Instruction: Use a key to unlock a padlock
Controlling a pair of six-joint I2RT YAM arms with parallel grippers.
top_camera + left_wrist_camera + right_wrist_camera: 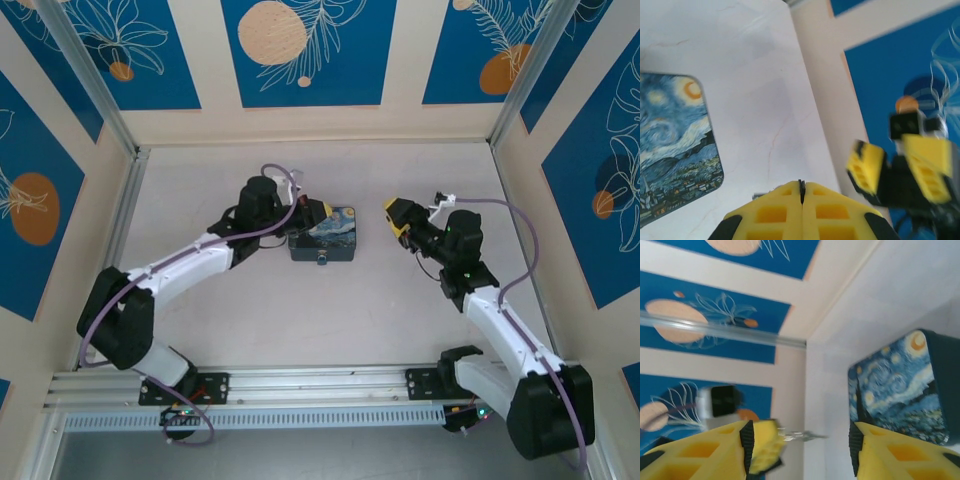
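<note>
Top external: my left claw (pixel 312 213), pinched together on what looks like the key (pixel 801 435), sits just beside the left end of the box. My right claw (pixel 397 212) stands apart, well right of it. I'd pass the key over to my right claw.
</note>
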